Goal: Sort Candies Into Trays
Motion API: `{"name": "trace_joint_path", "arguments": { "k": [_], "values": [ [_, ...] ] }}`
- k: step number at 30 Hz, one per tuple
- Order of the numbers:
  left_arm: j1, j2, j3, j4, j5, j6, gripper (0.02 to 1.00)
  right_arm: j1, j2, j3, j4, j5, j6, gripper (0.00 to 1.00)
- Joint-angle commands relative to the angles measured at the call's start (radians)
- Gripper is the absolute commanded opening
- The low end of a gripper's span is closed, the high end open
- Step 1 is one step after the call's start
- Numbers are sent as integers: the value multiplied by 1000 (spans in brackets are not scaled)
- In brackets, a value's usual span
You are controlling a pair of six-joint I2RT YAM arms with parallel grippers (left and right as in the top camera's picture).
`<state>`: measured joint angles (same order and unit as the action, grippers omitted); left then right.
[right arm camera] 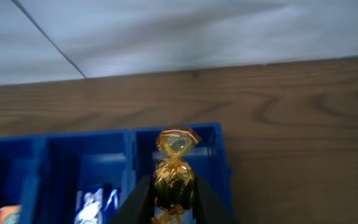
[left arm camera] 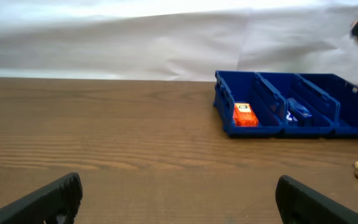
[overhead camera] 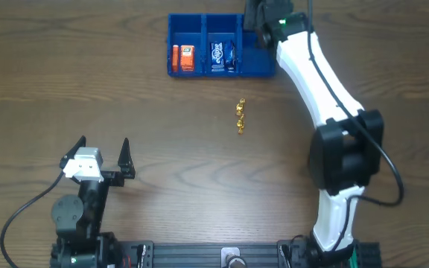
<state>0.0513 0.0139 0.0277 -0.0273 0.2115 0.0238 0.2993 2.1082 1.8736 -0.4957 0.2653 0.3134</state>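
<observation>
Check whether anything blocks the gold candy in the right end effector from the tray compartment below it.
Nothing visible does. The gold candy, clamped in the right end effector, hangs above the end compartment of the blue tray, with air between.

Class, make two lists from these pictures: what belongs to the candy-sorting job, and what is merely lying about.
Job: blue tray; orange candy and blue candy in its compartments; gold candy held in the right gripper; two loose gold candies on the table.

Just there: white backdrop; left gripper, open, away from the candies.
</observation>
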Motion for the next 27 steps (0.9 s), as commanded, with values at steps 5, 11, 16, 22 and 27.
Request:
{"name": "trace_joint_path", "arguments": {
  "k": [5,11,16,22,27],
  "values": [
    [1,-6,-23,-28,23,6,998,-24,97,-5,66,10,-34,40],
    [1,-6,-23,-28,23,6,998,-20,98,-5,60,10,-34,73],
    [1,-6,-23,-28,23,6,998,-5,99,-5,57,11,-34,84],
    [1,-6,-23,-28,23,6,998,2,99,-5,53,-16,-60,1000],
    [1,-6,-23,-28,23,6,996,10,83,6,24,-19,-60,1000]
  ]
}}
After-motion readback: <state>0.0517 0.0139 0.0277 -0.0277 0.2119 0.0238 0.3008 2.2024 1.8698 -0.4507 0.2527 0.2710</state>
